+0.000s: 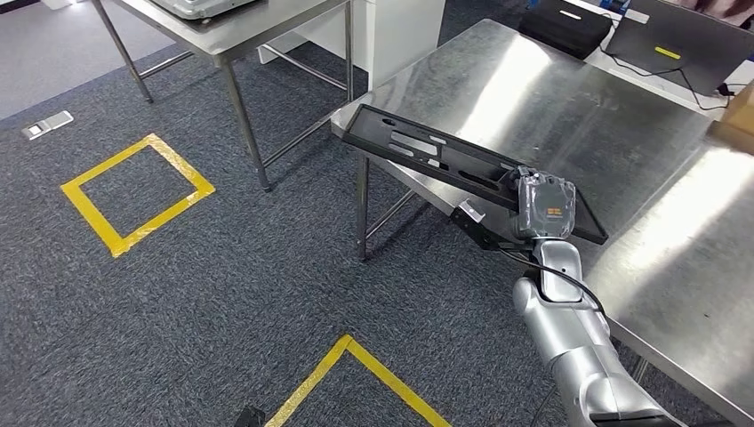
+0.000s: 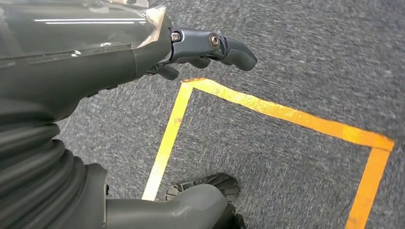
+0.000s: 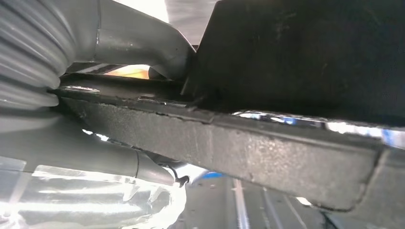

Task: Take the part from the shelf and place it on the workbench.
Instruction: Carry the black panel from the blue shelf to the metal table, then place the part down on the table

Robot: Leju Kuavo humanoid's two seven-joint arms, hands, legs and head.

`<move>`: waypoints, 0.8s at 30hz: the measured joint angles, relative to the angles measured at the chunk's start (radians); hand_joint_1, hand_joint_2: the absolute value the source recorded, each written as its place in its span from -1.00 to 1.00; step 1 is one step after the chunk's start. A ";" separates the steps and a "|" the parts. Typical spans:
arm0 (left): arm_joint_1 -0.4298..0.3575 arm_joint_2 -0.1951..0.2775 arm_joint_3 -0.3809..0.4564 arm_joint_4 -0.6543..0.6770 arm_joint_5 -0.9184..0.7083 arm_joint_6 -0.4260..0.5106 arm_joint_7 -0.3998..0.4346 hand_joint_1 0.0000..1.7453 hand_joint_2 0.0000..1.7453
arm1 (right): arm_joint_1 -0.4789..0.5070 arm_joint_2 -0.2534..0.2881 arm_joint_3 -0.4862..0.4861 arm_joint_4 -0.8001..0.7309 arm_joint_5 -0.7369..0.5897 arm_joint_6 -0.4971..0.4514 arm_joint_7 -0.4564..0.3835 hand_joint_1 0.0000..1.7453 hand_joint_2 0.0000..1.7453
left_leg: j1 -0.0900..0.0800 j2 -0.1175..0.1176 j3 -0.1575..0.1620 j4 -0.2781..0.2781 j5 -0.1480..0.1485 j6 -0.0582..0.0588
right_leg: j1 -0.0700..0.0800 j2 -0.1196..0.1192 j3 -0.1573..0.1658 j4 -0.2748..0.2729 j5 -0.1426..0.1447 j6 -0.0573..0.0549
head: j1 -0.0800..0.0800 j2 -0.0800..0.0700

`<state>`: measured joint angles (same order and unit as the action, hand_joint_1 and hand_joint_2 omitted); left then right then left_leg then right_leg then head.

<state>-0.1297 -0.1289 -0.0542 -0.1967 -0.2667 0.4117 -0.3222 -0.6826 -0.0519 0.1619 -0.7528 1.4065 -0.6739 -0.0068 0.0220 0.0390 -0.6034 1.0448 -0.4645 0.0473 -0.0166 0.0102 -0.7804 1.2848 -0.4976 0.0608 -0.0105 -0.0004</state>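
A long flat black part [image 1: 427,151] with slots in it lies tilted over the front corner of the steel workbench [image 1: 569,107], its far end near the bench's corner. My right hand [image 1: 544,206] grips the part's near end, at the bench's front edge. In the right wrist view the black part [image 3: 267,148] runs across the picture, clamped between the grey thumb [image 3: 138,33] and the fingers. My left hand [image 2: 200,50] hangs over the carpet with its fingers loosely curled and nothing in it.
A second steel table [image 1: 222,36] stands at the back left. Yellow tape squares [image 1: 133,191] mark the grey carpet. A black case [image 1: 565,22] and a laptop [image 1: 676,40] with cables sit at the workbench's far side, a cardboard box [image 1: 738,116] at its right.
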 joint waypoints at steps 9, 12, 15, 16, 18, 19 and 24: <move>-0.005 -0.001 0.000 -0.002 -0.004 -0.016 0.001 -1.00 1.00 | 0.010 -0.021 -0.014 -0.015 0.005 0.000 0.001 1.00 1.00 | -0.009 0.061 0.018 0.013 -0.033 -0.033 | 0.007 -0.034 0.150 -0.274 0.091 -0.035 | -0.002 0.000; -0.005 -0.001 0.000 -0.002 -0.004 -0.017 0.001 -1.00 1.00 | 0.011 -0.019 -0.014 -0.019 0.006 0.000 0.001 1.00 1.00 | -0.003 -0.022 -0.054 0.168 -0.118 -0.041 | -0.002 -0.001 0.154 -0.276 0.093 -0.060 | -0.009 0.000; -0.001 0.001 0.000 -0.002 -0.004 -0.024 0.004 -1.00 1.00 | 0.017 -0.015 -0.014 -0.019 0.006 0.000 0.001 1.00 1.00 | -0.001 -0.043 -0.121 0.283 -0.142 -0.046 | 0.000 0.040 0.154 -0.275 0.093 -0.064 | -0.010 0.000; -0.001 0.001 0.000 -0.002 -0.004 -0.026 0.005 -1.00 1.00 | 0.019 -0.016 -0.014 -0.019 0.006 0.000 0.001 1.00 1.00 | 0.000 -0.045 -0.111 0.252 -0.112 -0.046 | 0.000 0.054 0.155 -0.274 0.093 -0.064 | -0.010 0.000; -0.001 0.003 0.000 -0.002 -0.004 -0.027 0.008 -1.00 1.00 | 0.019 -0.016 -0.014 -0.019 0.006 0.000 0.001 1.00 1.00 | 0.007 -0.073 -0.055 0.122 -0.037 -0.045 | 0.001 0.081 0.154 -0.268 0.092 -0.061 | -0.010 0.000; -0.001 0.004 0.001 -0.002 -0.004 -0.027 0.009 -1.00 1.00 | 0.018 -0.016 -0.014 -0.019 0.007 0.000 0.001 1.00 1.00 | 0.011 -0.091 -0.030 0.065 -0.014 -0.044 | 0.003 0.094 0.151 -0.264 0.092 -0.058 | -0.009 0.000; -0.003 0.004 0.001 -0.002 -0.003 -0.028 0.014 -1.00 1.00 | 0.019 -0.026 -0.018 -0.019 0.011 0.000 0.000 1.00 1.00 | 0.005 -0.077 0.000 -0.001 0.004 -0.015 | 0.008 0.119 0.127 -0.259 0.095 -0.025 | -0.009 0.000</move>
<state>-0.1329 -0.1245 -0.0534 -0.1988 -0.2701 0.3839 -0.3083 -0.6634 -0.0774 0.1437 -0.7722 1.4171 -0.6743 -0.0064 0.0270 -0.0377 -0.6037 1.0442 -0.4605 0.0319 -0.0085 0.1293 -0.6535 1.0262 -0.4023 0.0362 -0.0193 -0.0004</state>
